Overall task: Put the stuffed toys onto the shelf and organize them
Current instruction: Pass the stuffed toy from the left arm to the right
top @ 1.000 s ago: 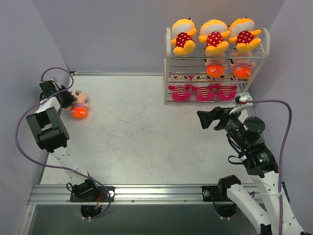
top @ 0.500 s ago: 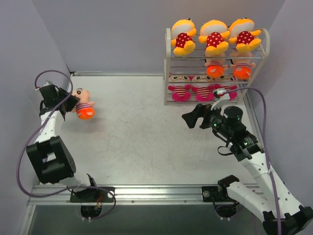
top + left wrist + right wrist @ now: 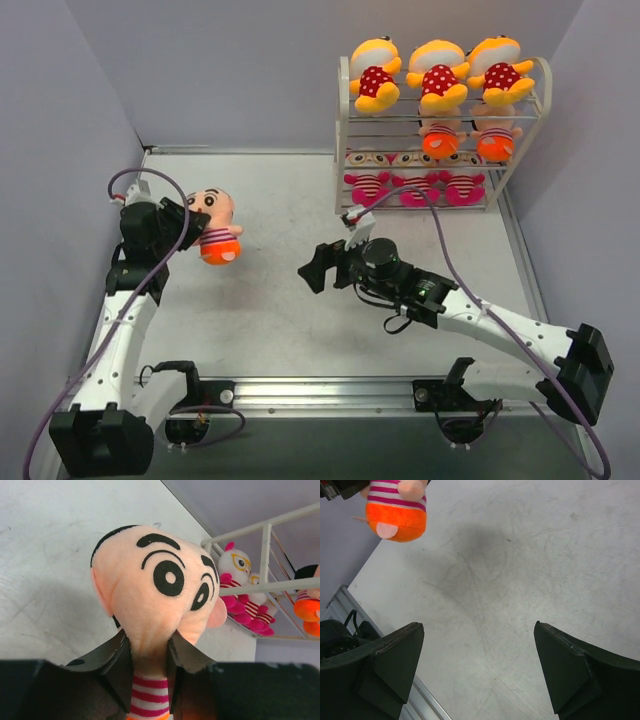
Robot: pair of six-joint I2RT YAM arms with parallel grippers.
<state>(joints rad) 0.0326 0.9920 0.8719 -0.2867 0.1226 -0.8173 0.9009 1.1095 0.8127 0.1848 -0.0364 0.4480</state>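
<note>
A peach-faced stuffed toy (image 3: 215, 225) with a striped shirt and orange bottom hangs above the table at the left. My left gripper (image 3: 185, 228) is shut on it; in the left wrist view the black fingers (image 3: 112, 660) pinch its neck below the head (image 3: 160, 585). My right gripper (image 3: 318, 270) stands open over mid-table, a short way right of that toy, nothing between its fingertips (image 3: 479, 630). The toy's orange bottom (image 3: 395, 517) shows at the top left of the right wrist view. The white shelf (image 3: 343, 130) at the back right carries three yellow-orange toys (image 3: 437, 75) on top, two orange-bottomed ones (image 3: 440, 138) in the middle and three pink-striped ones (image 3: 418, 182) below.
Grey walls close in the table on the left, back and right. An aluminium rail (image 3: 320, 395) runs along the near edge by the arm bases. The right arm's cable (image 3: 440, 225) arches in front of the shelf. The shelf frame (image 3: 265, 545) and its pink-striped toys (image 3: 235, 572) lie beyond the held toy.
My left gripper has lifted the peach-faced toy away from the left wall, toward the right and nearer. The right arm swung from beside the shelf to mid-table, jaws staying open.
</note>
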